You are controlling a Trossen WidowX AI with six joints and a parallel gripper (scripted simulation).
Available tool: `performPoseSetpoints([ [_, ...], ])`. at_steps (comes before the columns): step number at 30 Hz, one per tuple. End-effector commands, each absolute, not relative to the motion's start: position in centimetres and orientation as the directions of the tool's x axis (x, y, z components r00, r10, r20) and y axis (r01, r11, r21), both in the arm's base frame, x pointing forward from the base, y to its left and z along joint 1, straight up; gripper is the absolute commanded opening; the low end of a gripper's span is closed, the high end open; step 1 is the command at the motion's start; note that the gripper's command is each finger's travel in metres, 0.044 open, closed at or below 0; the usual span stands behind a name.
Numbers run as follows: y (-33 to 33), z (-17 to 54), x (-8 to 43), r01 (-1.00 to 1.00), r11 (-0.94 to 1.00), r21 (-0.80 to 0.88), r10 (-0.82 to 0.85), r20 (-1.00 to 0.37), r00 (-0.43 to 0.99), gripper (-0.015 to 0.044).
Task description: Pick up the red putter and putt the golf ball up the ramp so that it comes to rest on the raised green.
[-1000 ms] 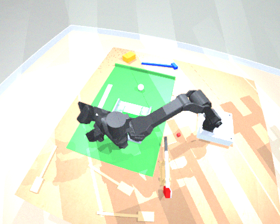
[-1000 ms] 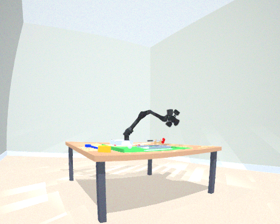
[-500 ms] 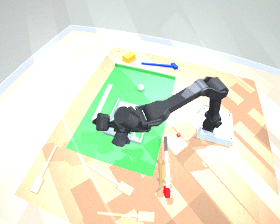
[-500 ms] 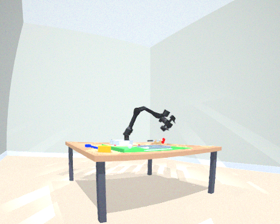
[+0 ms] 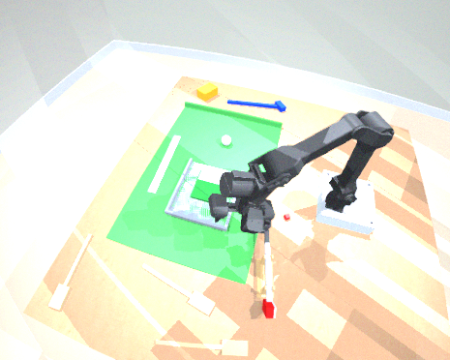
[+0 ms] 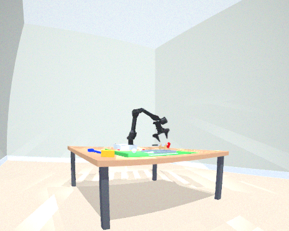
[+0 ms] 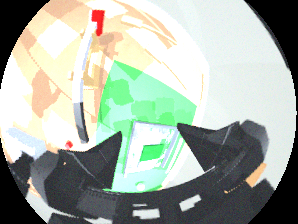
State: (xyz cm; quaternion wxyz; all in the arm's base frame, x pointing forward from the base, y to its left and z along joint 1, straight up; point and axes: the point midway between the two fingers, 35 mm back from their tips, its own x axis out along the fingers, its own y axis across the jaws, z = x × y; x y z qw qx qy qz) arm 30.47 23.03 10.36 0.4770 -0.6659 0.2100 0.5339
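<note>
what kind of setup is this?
Looks like a tabletop mini-golf rig in a bare room: a green mat with a raised ramp, a golf ball, and a red putter lying below the arm's open gripper.
</note>
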Motion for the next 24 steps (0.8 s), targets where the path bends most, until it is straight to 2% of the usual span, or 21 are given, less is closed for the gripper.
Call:
performPoseSetpoints([
  [1,20.2,8.6,23.3,-0.917,-0.370,-0.150,0.250,-0.967,0.057,0.0440],
  [4,19.2,8.4,20.5,-0.944,-0.328,-0.037,0.261,-0.964,-0.053,0.0440],
  [24,19.0,6.1,20.8,-0.945,-0.327,-0.032,0.261,-0.964,-0.057,0.0440],
])
